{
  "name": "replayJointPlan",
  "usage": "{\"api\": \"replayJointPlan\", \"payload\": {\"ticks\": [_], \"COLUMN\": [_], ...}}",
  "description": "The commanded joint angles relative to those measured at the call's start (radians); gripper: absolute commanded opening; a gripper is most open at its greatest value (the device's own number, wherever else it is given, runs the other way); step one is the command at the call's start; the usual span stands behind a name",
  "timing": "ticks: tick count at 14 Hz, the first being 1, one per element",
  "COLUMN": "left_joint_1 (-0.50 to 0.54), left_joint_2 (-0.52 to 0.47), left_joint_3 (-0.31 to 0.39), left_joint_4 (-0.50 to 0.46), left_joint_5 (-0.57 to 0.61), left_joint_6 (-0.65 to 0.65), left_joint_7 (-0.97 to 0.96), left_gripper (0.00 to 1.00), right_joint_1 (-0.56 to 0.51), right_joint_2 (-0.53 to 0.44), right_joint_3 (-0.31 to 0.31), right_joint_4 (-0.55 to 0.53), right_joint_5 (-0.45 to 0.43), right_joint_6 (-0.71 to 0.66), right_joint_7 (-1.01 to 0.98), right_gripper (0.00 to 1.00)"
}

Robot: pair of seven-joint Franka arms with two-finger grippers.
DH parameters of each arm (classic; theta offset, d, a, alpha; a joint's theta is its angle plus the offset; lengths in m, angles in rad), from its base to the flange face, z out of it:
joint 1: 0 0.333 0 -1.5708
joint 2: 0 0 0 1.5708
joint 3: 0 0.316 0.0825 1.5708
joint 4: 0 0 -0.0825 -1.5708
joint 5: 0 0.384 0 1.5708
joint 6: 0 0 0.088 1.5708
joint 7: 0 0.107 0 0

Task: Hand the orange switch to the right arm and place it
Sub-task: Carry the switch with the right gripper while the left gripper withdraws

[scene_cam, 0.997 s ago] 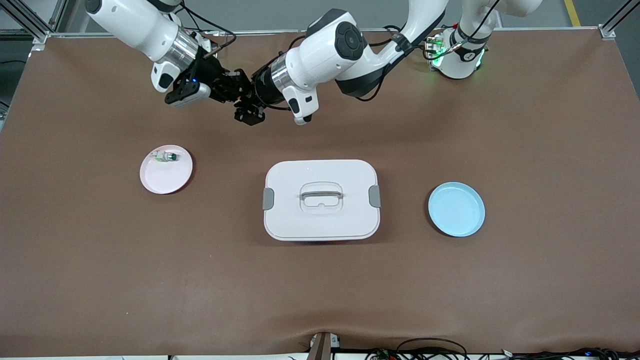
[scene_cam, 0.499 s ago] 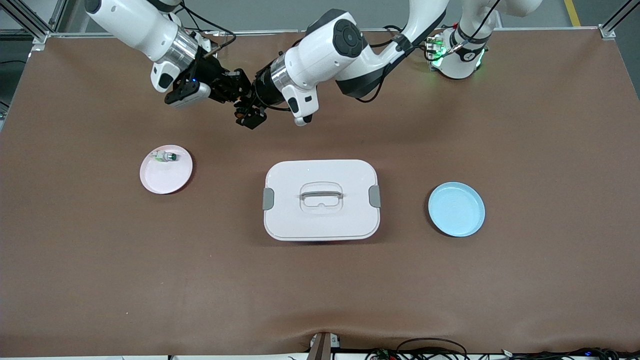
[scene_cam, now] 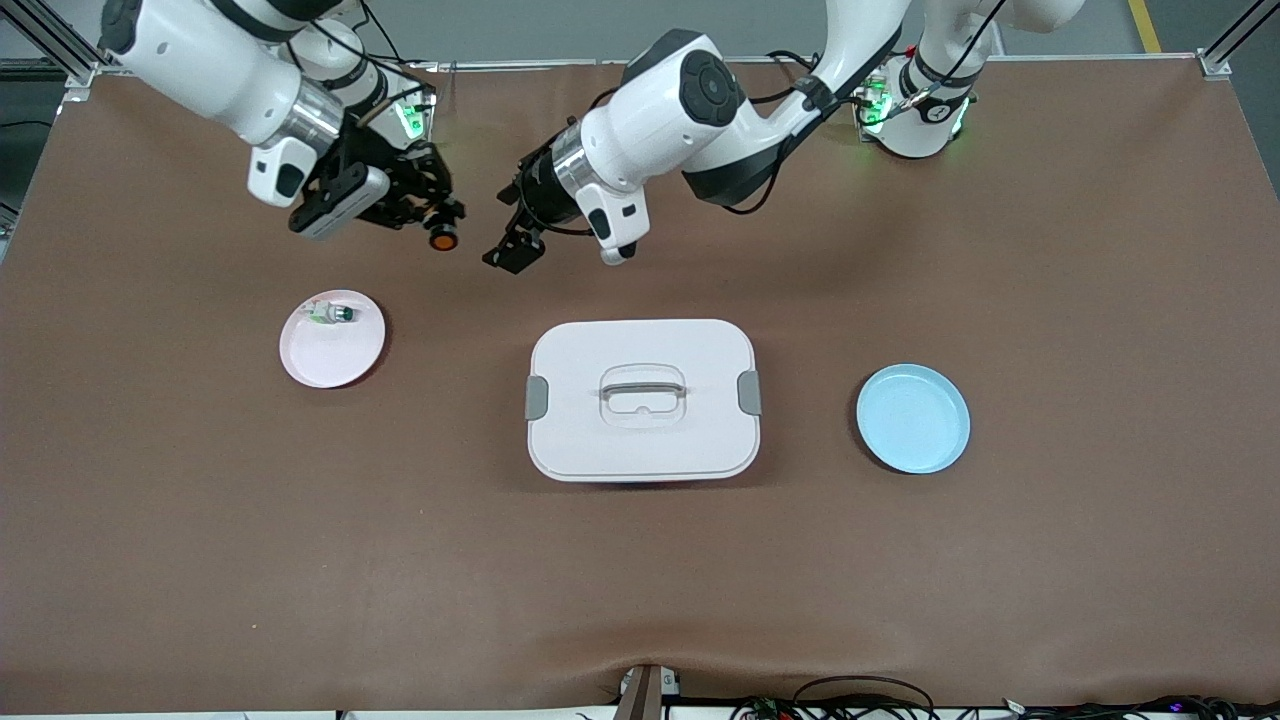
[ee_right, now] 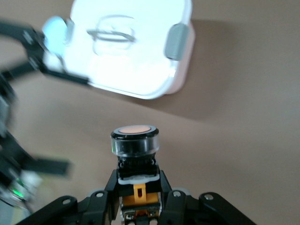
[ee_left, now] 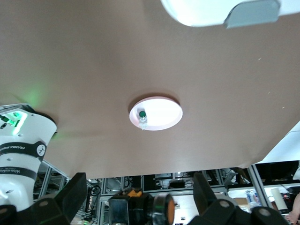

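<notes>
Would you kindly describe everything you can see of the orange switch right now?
The orange switch is a tiny part: a round orange cap in a clear ring with a black rim, on a black body with an orange tab lower down. It looks plastic. The right gripper is shut on its body, cap pointing away from the fingers. It is up in the air over bare table, near the pink plate. The open left gripper is apart from it.

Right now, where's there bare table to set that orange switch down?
Bare cloth lies between the pink plate and the white lidded box, between the box and the blue plate, and all along the table edge nearest the front camera. It is crowded where the right gripper, shut on the orange switch, faces the open left gripper.
</notes>
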Motion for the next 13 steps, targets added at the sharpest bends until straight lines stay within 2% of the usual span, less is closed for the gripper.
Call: {"api": "replayJointPlan", "payload": {"ticks": [1,2,7,10,13], "left_joint_1": [0.041,0.061,0.169,0.249,0.324], "left_joint_2": [-0.063,-0.088,-0.197,-0.269,-0.336], "left_joint_3": [0.0,0.001,0.0,0.0,-0.002], "left_joint_4": [-0.078,-0.115,-0.272,-0.356,-0.439], "left_joint_5": [0.02,0.037,0.268,0.331,0.402], "left_joint_6": [-0.005,-0.005,-0.005,-0.005,-0.005], "left_joint_7": [-0.007,-0.007,-0.005,-0.005,0.051], "left_gripper": [1.0,1.0,1.0,1.0,1.0], "right_joint_1": [-0.064,-0.093,-0.194,-0.224,-0.282], "right_joint_2": [0.003,0.009,0.032,0.057,0.08], "right_joint_3": [0.01,0.01,0.01,0.01,0.01], "right_joint_4": [0.017,0.015,0.012,0.009,-0.024], "right_joint_5": [-0.127,-0.164,-0.328,-0.428,-0.442], "right_joint_6": [-0.042,-0.044,-0.031,0.012,0.073], "right_joint_7": [-0.265,-0.374,-0.712,-0.936,-1.085], "right_gripper": [0.0,0.0,0.0,0.0,0.0]}}
